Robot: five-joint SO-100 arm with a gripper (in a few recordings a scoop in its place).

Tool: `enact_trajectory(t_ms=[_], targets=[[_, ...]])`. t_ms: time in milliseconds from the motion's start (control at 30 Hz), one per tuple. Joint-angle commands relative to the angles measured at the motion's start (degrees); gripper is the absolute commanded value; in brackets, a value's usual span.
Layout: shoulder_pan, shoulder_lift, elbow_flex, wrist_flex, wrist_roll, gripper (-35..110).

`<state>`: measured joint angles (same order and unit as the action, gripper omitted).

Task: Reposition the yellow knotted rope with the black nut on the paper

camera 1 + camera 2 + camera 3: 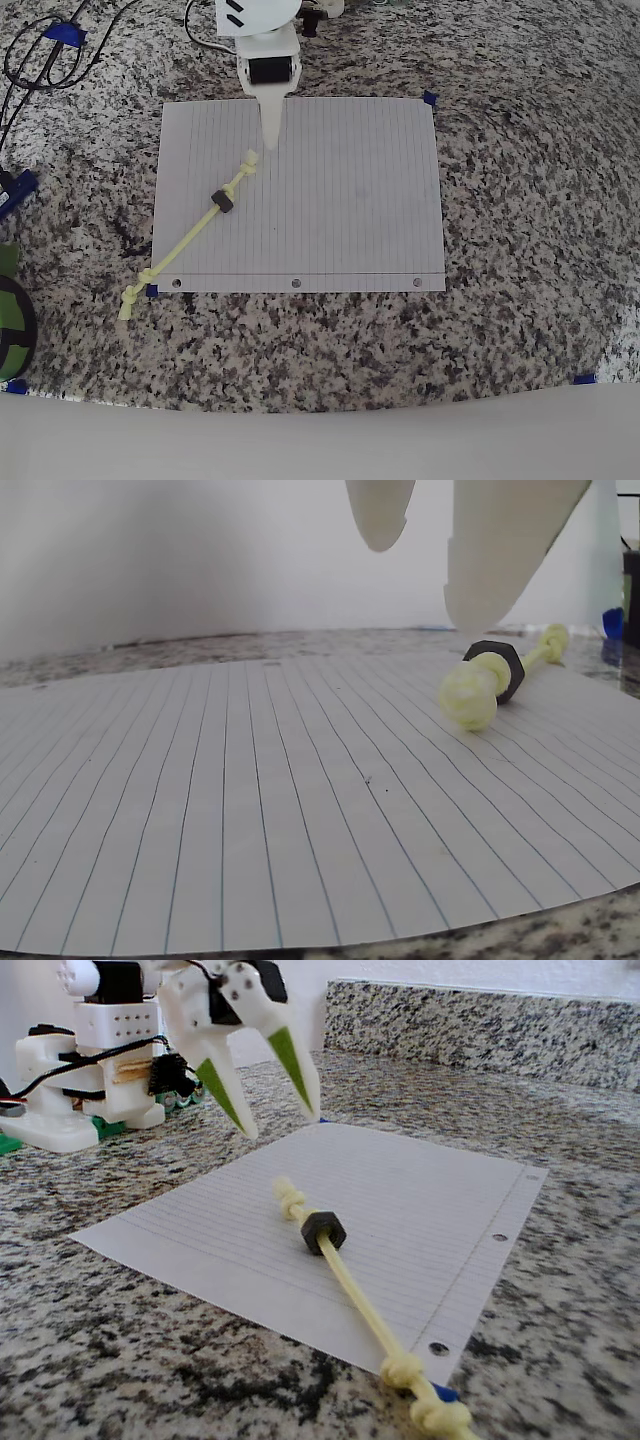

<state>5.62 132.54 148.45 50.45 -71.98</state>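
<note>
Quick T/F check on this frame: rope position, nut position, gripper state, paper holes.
1. The thin pale yellow knotted rope lies wholly on the white lined paper. False: one knotted end hangs past the paper's corner onto the granite counter.
2. The black hex nut is threaded on the rope, nearer the end closest to the gripper. True.
3. The white two-finger gripper is shut on the rope. False: it is open and holds nothing, above the paper.
4. The paper has three punched holes along one edge. True.
5. The nut sits off the paper. False: it rests on the paper.
</note>
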Motion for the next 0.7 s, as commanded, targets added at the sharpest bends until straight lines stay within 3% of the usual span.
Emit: enact_trajectory(t_ms=[0, 233, 667], targets=[[0.44, -3.25, -2.99, -0.7, 1.32, 59], [0.53, -13.01, -11.78, 2.37, 4.13, 59], [1.93, -26.72, -18.54, 1.23, 32.34, 57]])
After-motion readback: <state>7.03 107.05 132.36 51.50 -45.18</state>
